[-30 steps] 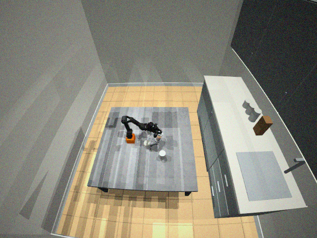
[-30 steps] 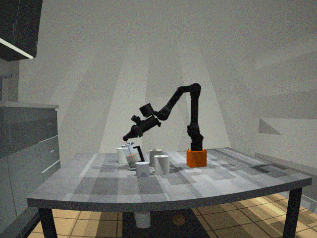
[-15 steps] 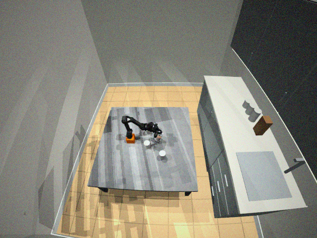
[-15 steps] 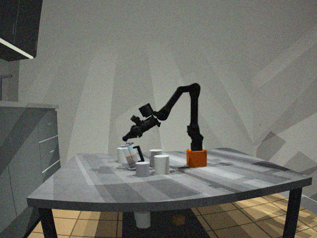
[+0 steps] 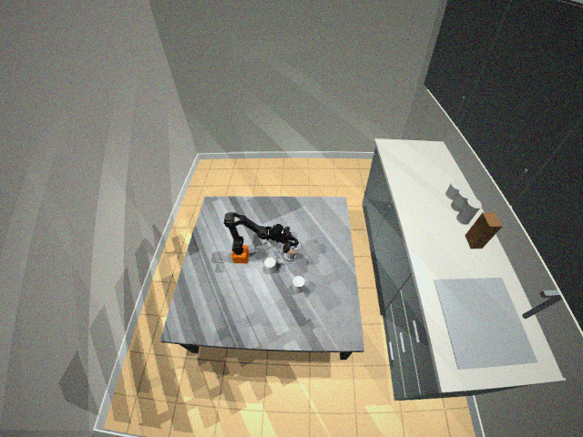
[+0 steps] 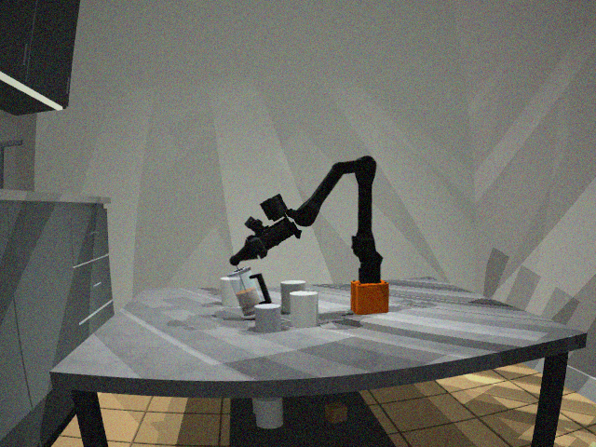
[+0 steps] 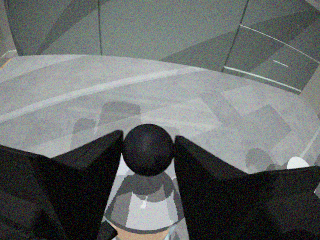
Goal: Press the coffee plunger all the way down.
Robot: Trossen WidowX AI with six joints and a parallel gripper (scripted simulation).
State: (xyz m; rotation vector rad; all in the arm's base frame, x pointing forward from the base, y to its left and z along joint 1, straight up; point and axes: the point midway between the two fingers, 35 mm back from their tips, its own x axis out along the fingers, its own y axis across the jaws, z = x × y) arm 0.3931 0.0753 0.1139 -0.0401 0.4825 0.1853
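The coffee press [image 6: 248, 300] [image 5: 291, 256] has a clear glass body, orange-brown contents in its lower part and a black side handle [image 6: 263, 289]. In the exterior view it leans, its top to the left of its base. Its round black plunger knob [image 7: 148, 159] is between the two fingertips in the wrist view. My gripper [image 7: 148, 139] [image 6: 234, 260] [image 5: 291, 246] is shut on the knob, above the glass, and slants down to it. A short length of thin rod shows between knob and lid. Part of the press's base is hidden behind a grey-white cylinder.
White and grey cylinders stand on the table [image 6: 385, 356] [image 5: 211, 310] near the press: one behind it [image 6: 227, 292], others beside it [image 6: 292, 289] [image 6: 304, 310] [image 6: 267, 318]. The arm's orange base block [image 5: 240, 255] [image 6: 370, 298] is across the table. A counter [image 5: 414, 211] stands beyond the table edge.
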